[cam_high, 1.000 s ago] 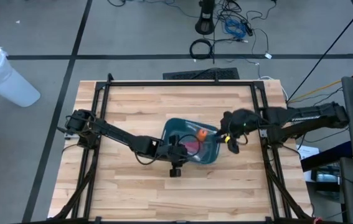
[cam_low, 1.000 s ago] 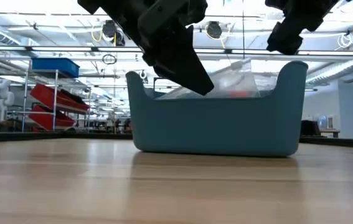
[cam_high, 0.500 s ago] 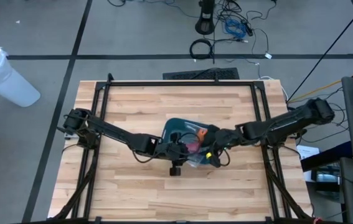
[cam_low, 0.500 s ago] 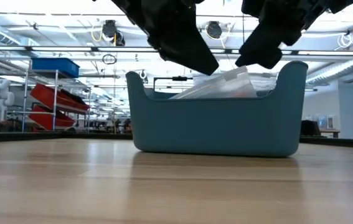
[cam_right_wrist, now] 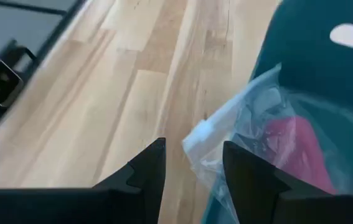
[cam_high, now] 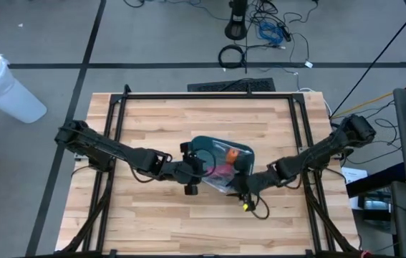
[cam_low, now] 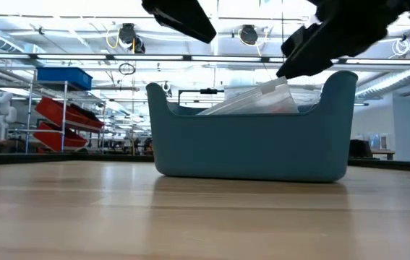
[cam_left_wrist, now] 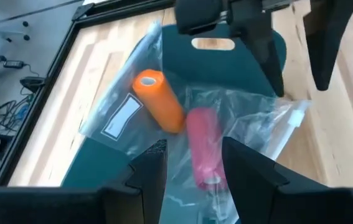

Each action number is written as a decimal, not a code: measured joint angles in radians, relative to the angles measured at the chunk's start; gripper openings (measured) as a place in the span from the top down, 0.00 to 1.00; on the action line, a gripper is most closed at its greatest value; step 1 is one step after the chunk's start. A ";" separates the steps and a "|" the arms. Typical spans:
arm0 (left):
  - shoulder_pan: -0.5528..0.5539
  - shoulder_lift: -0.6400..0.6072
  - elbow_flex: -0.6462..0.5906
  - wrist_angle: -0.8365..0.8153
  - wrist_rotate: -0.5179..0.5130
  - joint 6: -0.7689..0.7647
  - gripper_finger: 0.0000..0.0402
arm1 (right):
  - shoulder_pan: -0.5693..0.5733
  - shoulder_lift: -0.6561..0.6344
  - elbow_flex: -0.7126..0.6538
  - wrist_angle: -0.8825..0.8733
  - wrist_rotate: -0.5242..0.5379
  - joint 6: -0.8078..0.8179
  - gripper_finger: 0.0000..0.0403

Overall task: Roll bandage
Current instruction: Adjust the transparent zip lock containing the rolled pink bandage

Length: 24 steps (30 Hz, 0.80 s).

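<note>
Left wrist view: pink bandage roll (cam_left_wrist: pixel 205 147) in a clear bag (cam_left_wrist: pixel 244 134) lies just beyond the left gripper (cam_left_wrist: pixel 193 163), jaws open and empty; right gripper (cam_right_wrist: pixel 192 163) likewise open at the bag's edge

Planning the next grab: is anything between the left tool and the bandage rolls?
Yes. The orange roll and pink roll lie inside a clear plastic bag in the teal bin, so the open left tool meets plastic first.

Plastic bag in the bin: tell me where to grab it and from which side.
Grip the plastic bag by its stiff sealed edge, which sticks out over the teal bin wall. Come from outside that wall, where the right pincer hovers open.
</note>
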 joint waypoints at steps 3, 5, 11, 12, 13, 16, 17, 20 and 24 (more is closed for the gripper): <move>-0.003 -0.007 0.000 0.002 -0.004 -0.004 0.60 | 0.034 0.030 0.000 0.006 0.104 -0.024 0.64; -0.005 -0.007 0.000 0.001 -0.013 -0.006 0.60 | 0.041 0.051 0.000 0.010 0.142 -0.031 0.64; -0.004 -0.005 -0.001 0.000 -0.054 -0.038 0.60 | 0.041 0.094 0.002 0.054 0.156 -0.035 0.65; -0.004 -0.005 -0.001 0.000 -0.060 -0.047 0.60 | 0.041 0.099 0.004 0.054 0.156 -0.039 0.67; -0.004 -0.005 -0.001 0.000 -0.061 -0.054 0.60 | 0.041 0.102 0.008 0.052 0.155 -0.044 0.68; -0.004 -0.005 -0.001 -0.007 -0.064 -0.060 0.60 | 0.041 0.103 0.011 0.049 0.154 -0.062 0.76; -0.004 -0.005 -0.001 -0.013 -0.063 -0.060 0.60 | 0.041 0.103 0.011 0.050 0.154 -0.067 0.79; -0.004 -0.004 -0.002 -0.015 -0.064 -0.075 0.60 | 0.041 0.103 0.011 0.050 0.156 -0.070 0.89; -0.004 -0.004 -0.002 -0.019 -0.064 -0.085 0.60 | 0.040 0.103 0.012 0.061 0.161 -0.106 0.99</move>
